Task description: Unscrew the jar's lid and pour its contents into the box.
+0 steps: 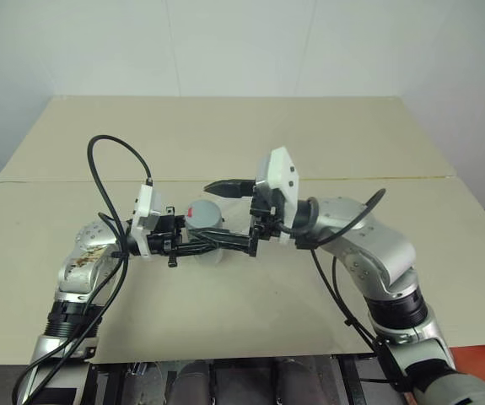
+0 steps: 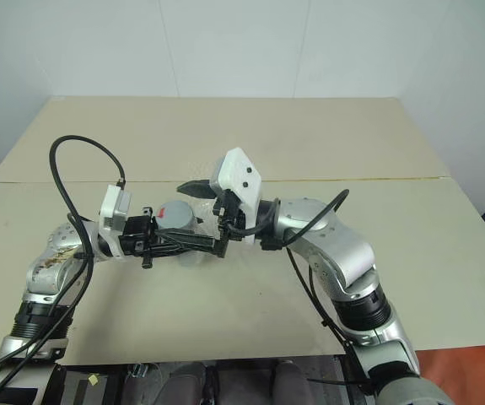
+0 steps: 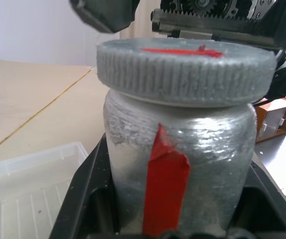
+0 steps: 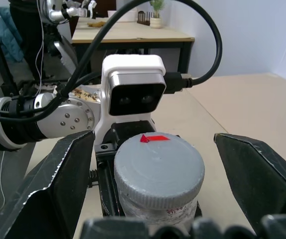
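The left gripper [image 1: 193,245] has its jaws clamped on the jar [image 3: 180,164], lid [image 4: 158,166] on. The right gripper [image 4: 158,185] jaws gape wide either side of the lid, not touching. The box [image 3: 28,191] lies on the desk [image 1: 225,135] below.

Ribbed grey lid [image 3: 185,72], silvery-grey jar [image 3: 182,164] with red strip, seemingly tape.

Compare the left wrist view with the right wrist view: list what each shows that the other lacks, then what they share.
Left wrist view alone: the jar's smooth grey body with its red label strip, and a corner of the clear box on the table beside it.

Right wrist view alone: a clear view of the right gripper with its jaws spread wide on either side of the lid without touching it, plus the left wrist camera and its cable behind.

Shared: the lid, still seated on the jar, with a red mark on top, and part of the right gripper.
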`<move>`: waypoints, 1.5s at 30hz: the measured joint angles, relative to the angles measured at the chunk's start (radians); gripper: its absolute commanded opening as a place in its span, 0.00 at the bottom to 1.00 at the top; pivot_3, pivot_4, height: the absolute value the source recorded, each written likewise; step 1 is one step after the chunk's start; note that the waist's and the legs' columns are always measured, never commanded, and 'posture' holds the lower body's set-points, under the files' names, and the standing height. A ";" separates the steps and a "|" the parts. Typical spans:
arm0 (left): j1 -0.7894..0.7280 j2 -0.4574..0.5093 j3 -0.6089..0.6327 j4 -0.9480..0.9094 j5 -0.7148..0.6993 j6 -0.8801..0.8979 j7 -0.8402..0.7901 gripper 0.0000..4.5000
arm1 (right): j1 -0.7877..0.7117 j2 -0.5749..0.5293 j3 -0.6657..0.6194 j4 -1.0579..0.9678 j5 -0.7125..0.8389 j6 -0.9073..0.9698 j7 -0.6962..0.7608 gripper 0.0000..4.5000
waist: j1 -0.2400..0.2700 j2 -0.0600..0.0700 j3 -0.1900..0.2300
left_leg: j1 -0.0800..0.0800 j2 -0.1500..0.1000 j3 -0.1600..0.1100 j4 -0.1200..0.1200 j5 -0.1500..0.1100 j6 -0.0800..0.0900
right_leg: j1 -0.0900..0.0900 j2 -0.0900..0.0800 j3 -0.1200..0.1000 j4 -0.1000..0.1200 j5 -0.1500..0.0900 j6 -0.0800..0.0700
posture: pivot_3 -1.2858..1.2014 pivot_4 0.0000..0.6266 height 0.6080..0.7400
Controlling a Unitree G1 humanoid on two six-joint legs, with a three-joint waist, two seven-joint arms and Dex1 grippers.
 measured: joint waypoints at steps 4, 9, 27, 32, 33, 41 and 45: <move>0.000 0.000 0.000 -0.002 0.000 0.000 0.001 0.43 | -0.006 0.019 0.013 0.023 -0.019 0.000 -0.001 0.99 | 0.000 0.000 0.000 | 0.000 0.000 0.000 0.000 0.000 0.000 | 0.000 0.000 0.000 0.000 0.000 0.000 | 0.52 0.24 1.00; 0.000 0.000 0.000 -0.006 0.000 0.000 0.004 0.43 | -0.009 0.029 0.013 0.037 -0.031 0.000 -0.001 0.99 | 0.000 0.000 0.000 | 0.000 0.000 0.000 0.000 0.000 0.000 | 0.000 0.000 0.000 0.000 0.000 0.000 | 0.52 0.24 1.00; 0.003 0.003 0.000 -0.007 0.000 0.000 0.009 0.43 | -0.018 0.042 0.013 0.042 -0.039 -0.002 0.002 0.71 | 0.000 0.000 0.000 | 0.000 0.000 0.000 0.000 0.000 0.000 | 0.000 0.000 0.000 0.000 0.000 0.000 | 0.52 0.24 1.00; 0.003 0.004 0.000 -0.008 -0.001 0.000 0.009 0.43 | -0.018 0.042 0.014 0.042 -0.038 -0.002 0.006 0.60 | 0.000 0.000 0.000 | 0.000 0.000 0.000 0.000 0.000 0.000 | 0.000 0.000 0.000 0.000 0.000 0.000 | 0.52 0.24 1.00; 0.003 0.004 0.000 -0.008 -0.001 0.000 0.009 0.43 | -0.018 0.041 0.014 0.043 -0.038 -0.002 0.007 0.60 | 0.000 0.000 0.000 | 0.000 0.000 0.000 0.000 0.000 0.000 | 0.000 0.000 0.000 0.000 0.000 0.000 | 0.52 0.24 1.00; 0.003 0.008 0.000 -0.009 -0.002 0.000 0.007 0.43 | -0.020 0.042 0.014 0.045 -0.034 -0.001 0.008 0.60 | 0.000 0.000 0.000 | 0.000 0.000 0.000 0.000 0.000 0.000 | 0.000 0.000 0.000 0.000 0.000 0.000 | 0.52 0.24 1.00; 0.003 0.009 0.000 -0.007 -0.005 0.000 -0.002 0.43 | -0.026 0.038 0.010 0.053 -0.021 -0.001 0.017 0.60 | 0.000 0.000 0.000 | 0.000 0.000 0.000 0.000 0.000 0.000 | 0.000 0.000 0.000 0.000 0.000 0.000 | 0.52 0.24 1.00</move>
